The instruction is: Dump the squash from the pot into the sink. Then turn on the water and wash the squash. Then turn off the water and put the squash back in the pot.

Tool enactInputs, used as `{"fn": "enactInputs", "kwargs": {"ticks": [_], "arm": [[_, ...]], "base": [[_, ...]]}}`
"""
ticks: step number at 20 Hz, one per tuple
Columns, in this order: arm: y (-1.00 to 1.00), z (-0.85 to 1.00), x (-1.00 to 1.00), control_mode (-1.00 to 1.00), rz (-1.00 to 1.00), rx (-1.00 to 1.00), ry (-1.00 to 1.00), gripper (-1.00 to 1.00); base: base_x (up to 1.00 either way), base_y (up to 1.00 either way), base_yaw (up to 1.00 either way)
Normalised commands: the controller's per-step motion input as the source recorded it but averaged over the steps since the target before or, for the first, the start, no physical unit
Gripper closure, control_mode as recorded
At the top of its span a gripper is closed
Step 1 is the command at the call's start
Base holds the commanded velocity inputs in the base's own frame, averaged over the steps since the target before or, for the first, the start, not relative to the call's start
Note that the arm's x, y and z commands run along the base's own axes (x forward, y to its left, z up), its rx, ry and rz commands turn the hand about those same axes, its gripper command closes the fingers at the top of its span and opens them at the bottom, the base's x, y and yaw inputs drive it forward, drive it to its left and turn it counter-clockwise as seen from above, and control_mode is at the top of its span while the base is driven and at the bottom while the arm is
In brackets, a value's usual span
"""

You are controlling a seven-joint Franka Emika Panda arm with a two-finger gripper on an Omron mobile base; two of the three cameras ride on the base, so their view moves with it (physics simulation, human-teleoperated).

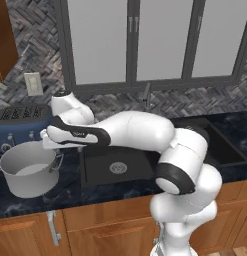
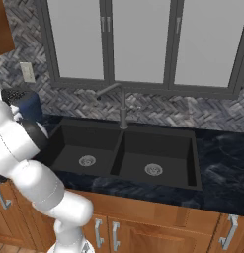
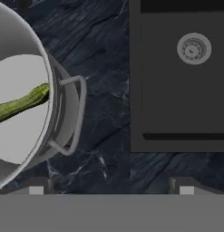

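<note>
Barely starting: squash lying in pot, sink sitting dry. Gripper hanging wide open above pot handle, gripping nothing. Everything left.

The dark marbled table carried the light-grey pot just left of the recessed black sink, with a blue toaster standing behind the pot.
</note>
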Motion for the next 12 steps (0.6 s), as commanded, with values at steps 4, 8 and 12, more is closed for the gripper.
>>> {"fn": "enactInputs", "kwargs": {"ticks": [4,8,12], "arm": [[0.36,-0.24,0.28,-1.00,-0.05,0.00,0.01,-1.00],[0.32,-0.23,0.29,-1.00,-0.05,0.00,0.01,-1.00],[0.23,-0.24,0.24,-1.00,-0.05,0.00,0.01,-1.00]], "base": [[0.00,0.00,0.00],[0.00,0.00,0.00],[0.00,0.00,0.00]]}}
